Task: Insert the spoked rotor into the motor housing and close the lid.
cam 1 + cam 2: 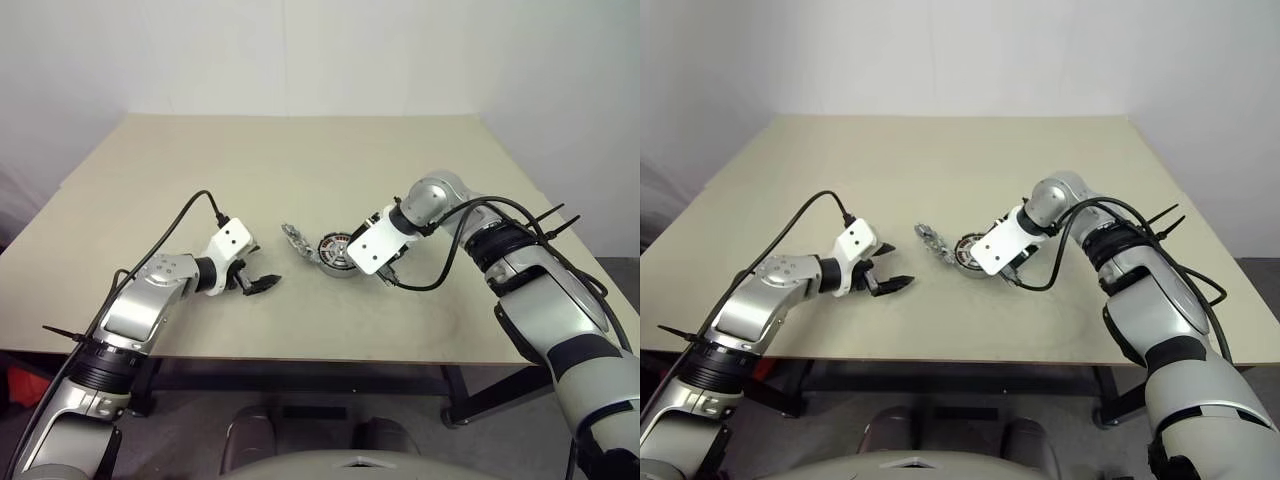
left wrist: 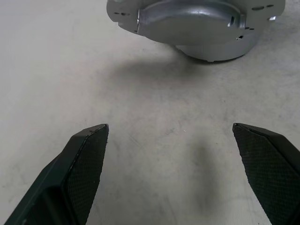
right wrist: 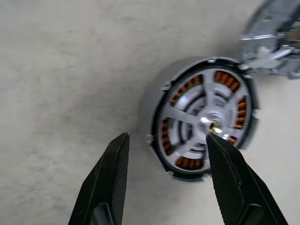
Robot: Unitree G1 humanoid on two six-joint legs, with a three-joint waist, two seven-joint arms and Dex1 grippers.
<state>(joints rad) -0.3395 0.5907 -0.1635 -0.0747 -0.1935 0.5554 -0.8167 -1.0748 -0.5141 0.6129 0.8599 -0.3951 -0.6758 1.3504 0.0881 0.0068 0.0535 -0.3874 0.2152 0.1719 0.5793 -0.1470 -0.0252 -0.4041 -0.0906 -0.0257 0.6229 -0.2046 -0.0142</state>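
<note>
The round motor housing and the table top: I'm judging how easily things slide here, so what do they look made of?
The round silvery-grey motor housing looks like cast or machined metal: matte grey wall with a dull sheen. The copper-wound spoked rotor sits inside it. The beige table top seems a smooth matte laminate or painted board with faint scuffs; which one cannot be told.
</note>
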